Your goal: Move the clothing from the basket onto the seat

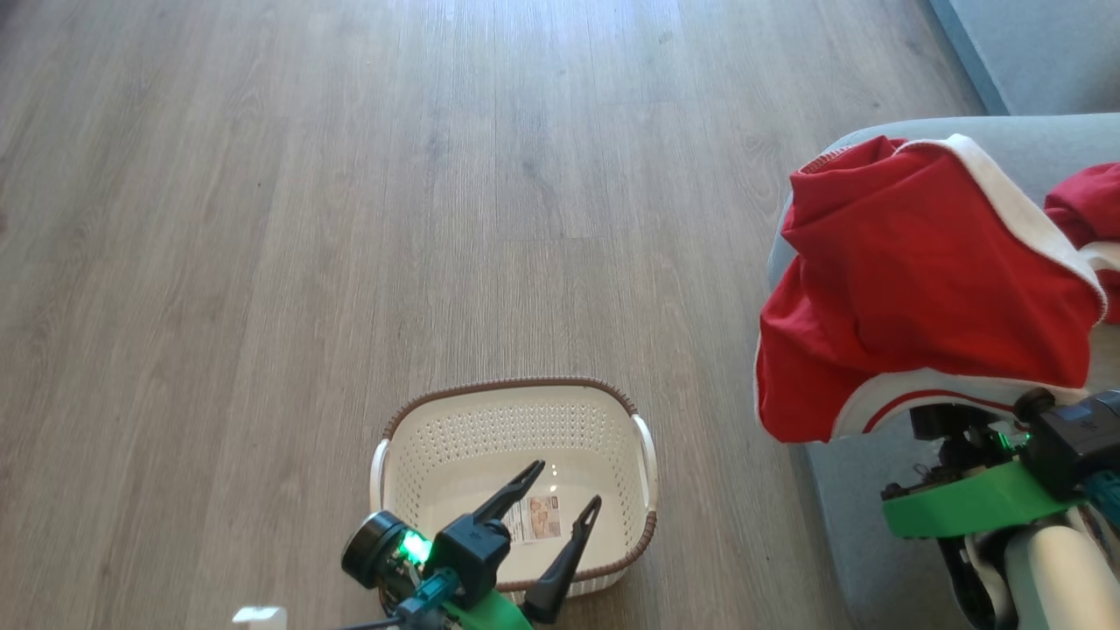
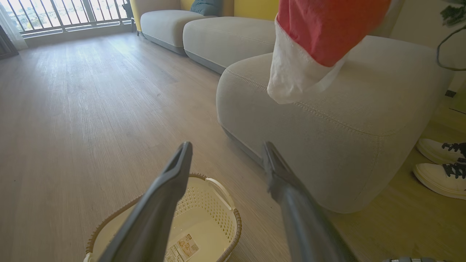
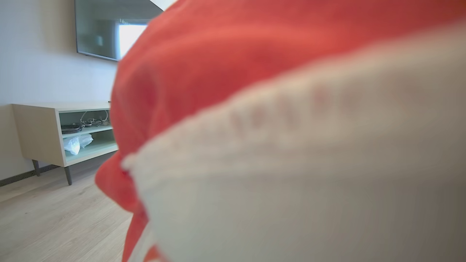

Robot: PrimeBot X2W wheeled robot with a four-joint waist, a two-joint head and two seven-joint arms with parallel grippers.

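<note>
Showing, at 6 o'clock, left gripper (image 1: pixel 567 482) spread wide, empty, above basket (image 1: pixel 516 383); at 4 o'clock, right gripper (image 1: pixel 958 442) closed on clothing (image 1: pixel 919 289), draped from jaws toward 12 o'clock over corner of seat (image 1: pixel 844 507); release likely next.

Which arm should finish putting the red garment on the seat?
Right. The right gripper is shut on the garment, which it holds over the seat. The left gripper hangs open over the empty basket, apart from the cloth.
</note>
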